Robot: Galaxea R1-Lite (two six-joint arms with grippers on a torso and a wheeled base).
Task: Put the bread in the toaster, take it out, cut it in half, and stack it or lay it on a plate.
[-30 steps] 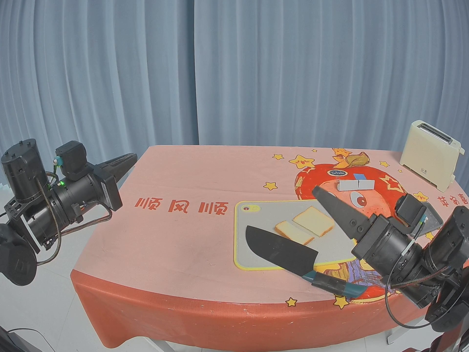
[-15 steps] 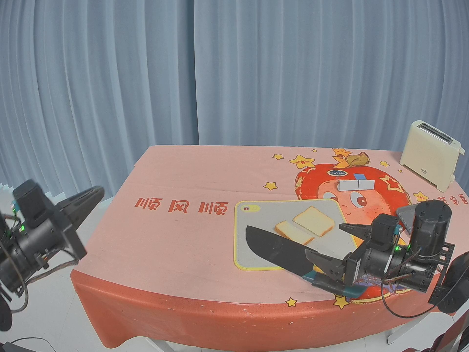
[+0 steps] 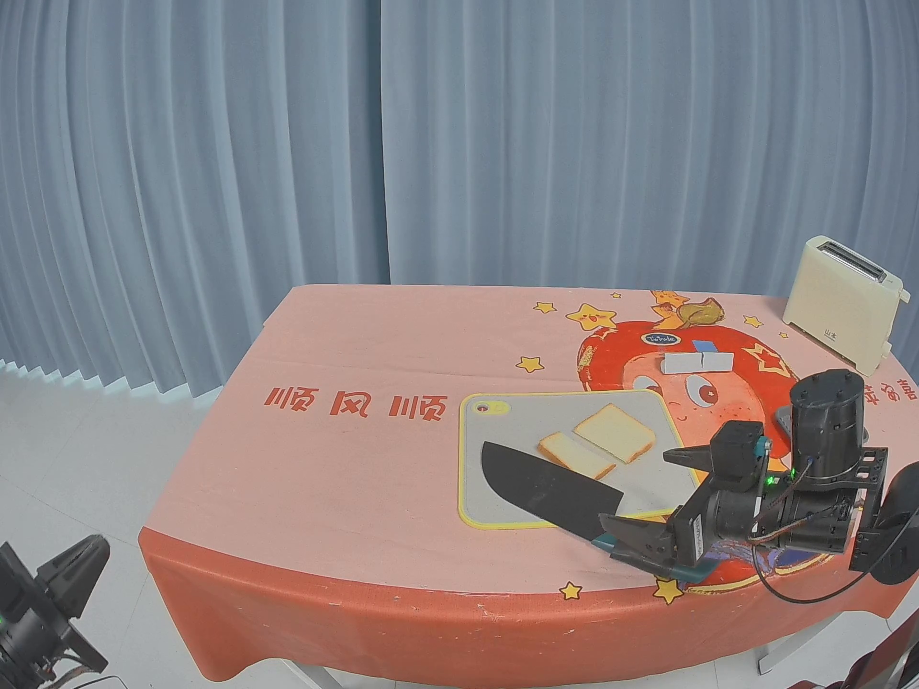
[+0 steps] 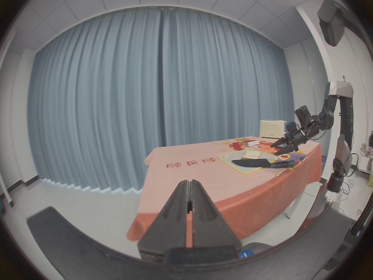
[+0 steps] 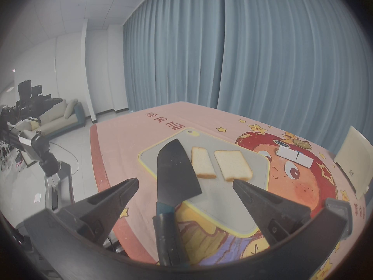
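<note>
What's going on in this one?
The bread is already cut: two bread halves lie side by side on the cutting board. The knife rests with its blade on the board. The right claw is open astride its handle, not gripping. The left claw is shut, low off the table.

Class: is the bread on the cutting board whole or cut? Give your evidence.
Cut. Left piece and right piece lie apart on the board, gap between.
</note>
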